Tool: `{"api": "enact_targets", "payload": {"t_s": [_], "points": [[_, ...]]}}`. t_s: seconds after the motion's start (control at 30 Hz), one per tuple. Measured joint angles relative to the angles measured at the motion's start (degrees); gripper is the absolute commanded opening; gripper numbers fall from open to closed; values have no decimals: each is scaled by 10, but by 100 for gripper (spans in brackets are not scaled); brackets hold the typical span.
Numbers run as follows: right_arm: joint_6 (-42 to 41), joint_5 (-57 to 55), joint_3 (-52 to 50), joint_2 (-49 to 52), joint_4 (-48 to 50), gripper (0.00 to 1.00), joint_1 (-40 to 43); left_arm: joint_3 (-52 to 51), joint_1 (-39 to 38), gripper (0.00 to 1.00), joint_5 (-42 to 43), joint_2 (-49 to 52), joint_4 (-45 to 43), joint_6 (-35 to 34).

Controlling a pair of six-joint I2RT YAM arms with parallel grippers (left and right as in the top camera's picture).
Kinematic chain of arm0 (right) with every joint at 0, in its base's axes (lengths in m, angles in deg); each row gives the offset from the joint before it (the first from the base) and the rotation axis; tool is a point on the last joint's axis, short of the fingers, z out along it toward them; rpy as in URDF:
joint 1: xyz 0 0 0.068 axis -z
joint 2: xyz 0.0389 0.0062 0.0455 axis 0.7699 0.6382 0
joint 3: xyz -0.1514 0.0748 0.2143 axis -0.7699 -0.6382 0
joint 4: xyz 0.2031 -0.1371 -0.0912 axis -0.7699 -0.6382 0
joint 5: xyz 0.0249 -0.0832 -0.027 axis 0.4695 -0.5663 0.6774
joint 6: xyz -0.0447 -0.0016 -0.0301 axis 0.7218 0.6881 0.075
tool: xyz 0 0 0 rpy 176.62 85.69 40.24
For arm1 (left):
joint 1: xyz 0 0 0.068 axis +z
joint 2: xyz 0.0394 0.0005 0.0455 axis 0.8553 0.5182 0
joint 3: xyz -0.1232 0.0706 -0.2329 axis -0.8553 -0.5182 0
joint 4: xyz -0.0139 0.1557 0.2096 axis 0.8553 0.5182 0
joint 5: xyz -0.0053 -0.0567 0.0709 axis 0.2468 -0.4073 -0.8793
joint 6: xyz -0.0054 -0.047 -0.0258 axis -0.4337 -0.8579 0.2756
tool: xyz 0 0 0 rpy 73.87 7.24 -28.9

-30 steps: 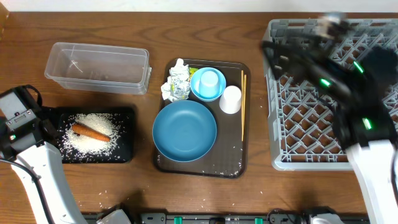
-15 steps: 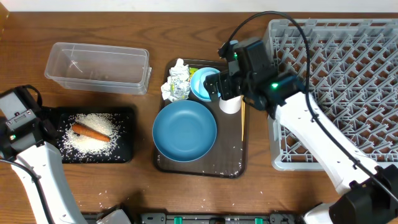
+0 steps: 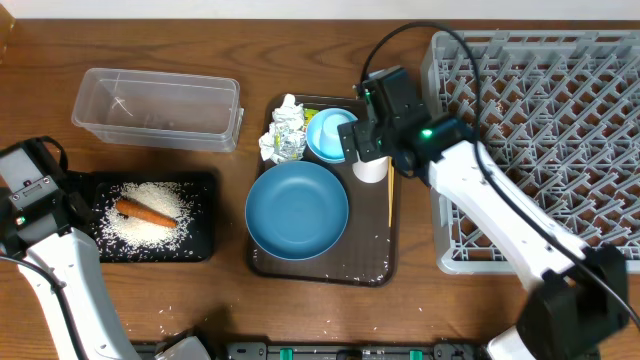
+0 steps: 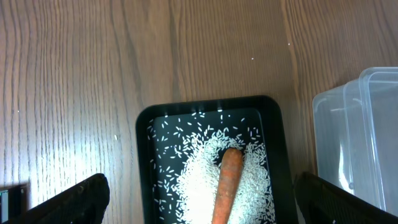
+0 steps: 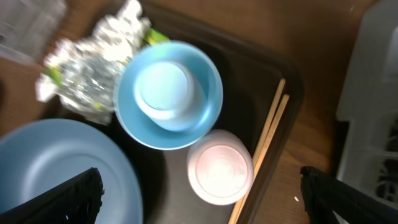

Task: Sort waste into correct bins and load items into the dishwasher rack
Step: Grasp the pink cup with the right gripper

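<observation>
fingers (image 5: 78, 199) of the right gripper (image 5: 199, 177) stand spread above a white cup (image 5: 221, 168) beside the chopsticks (image 5: 261, 149), centre frame overhead. left gripper (image 4: 199, 193) hangs spread over rice (image 4: 196, 180) and carrot (image 4: 227, 183), already in the black tray (image 4: 142, 143). paper (image 3: 285, 130), plate (image 3: 297, 210) and bowl (image 5: 134, 121), seemingly holding another cup, await sorting. rack (image 3: 540, 140) and clear box (image 3: 155, 105) look empty.

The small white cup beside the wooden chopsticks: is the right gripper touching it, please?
Apart. The right wrist view shows the right gripper open, its fingers at the frame's lower corners, well clear of the small white cup on both sides.
</observation>
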Motion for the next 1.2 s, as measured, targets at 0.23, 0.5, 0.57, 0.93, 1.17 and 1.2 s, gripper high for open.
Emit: {"api": "enact_targets", "payload": {"t_s": [0.23, 0.5, 0.57, 0.93, 1.17, 1.2], "points": [[0, -1, 0, 66, -11, 99, 0, 0, 0, 97, 0, 0, 0, 0], [0, -19, 0, 76, -13, 99, 0, 0, 0, 97, 0, 0, 0, 0], [0, -28, 0, 76, -13, 99, 0, 0, 0, 97, 0, 0, 0, 0], [0, -33, 0, 81, -11, 99, 0, 0, 0, 97, 0, 0, 0, 0], [0, -16, 0, 117, -7, 99, 0, 0, 0, 97, 0, 0, 0, 0], [0, -14, 0, 119, -7, 99, 0, 0, 0, 97, 0, 0, 0, 0]]}}
